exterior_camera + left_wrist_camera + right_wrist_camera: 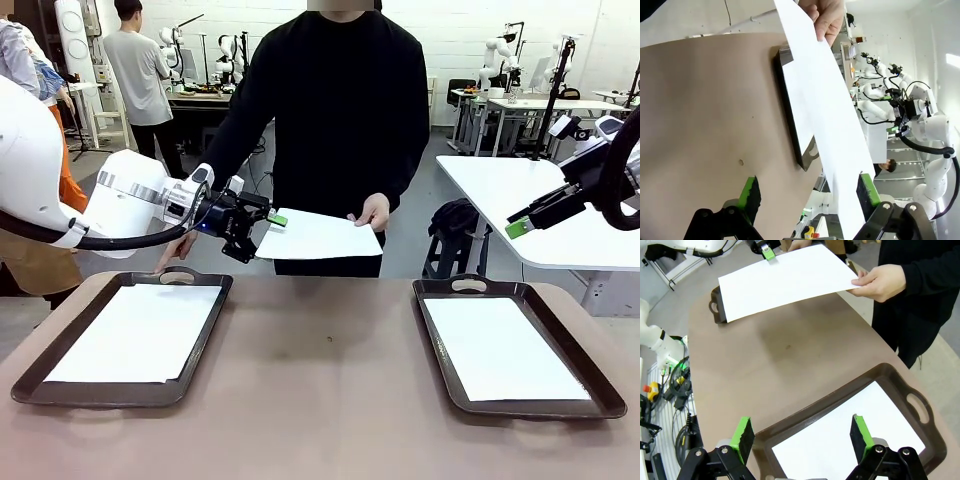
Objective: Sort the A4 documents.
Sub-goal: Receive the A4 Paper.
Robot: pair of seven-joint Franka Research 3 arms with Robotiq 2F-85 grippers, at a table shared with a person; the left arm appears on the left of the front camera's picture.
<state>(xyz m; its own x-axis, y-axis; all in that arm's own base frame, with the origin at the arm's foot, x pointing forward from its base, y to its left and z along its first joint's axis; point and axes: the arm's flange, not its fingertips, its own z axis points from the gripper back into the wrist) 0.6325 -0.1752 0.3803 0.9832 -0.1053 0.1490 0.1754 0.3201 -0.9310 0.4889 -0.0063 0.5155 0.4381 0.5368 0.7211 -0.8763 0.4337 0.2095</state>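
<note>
A person across the table holds one A4 document [318, 236] out flat in one hand [375, 211]. My left gripper [265, 228] is at the sheet's left edge, open. In the left wrist view that sheet [825, 110] runs between the green pads [749, 193], close to the right one, and the jaws stand apart. Another sheet [140, 331] lies in the left brown tray [28, 385], and one more [500, 346] in the right tray [435, 345]. My right gripper [520, 224] hangs open above the right tray, with that tray's sheet [840, 440] below its fingers.
The brown tabletop [320, 380] between the two trays is bare. The person's other hand [178, 250] rests by the left tray's far handle. A white table [540, 200] stands beyond the right tray, and a black bag [455, 220] sits on a stool beside it.
</note>
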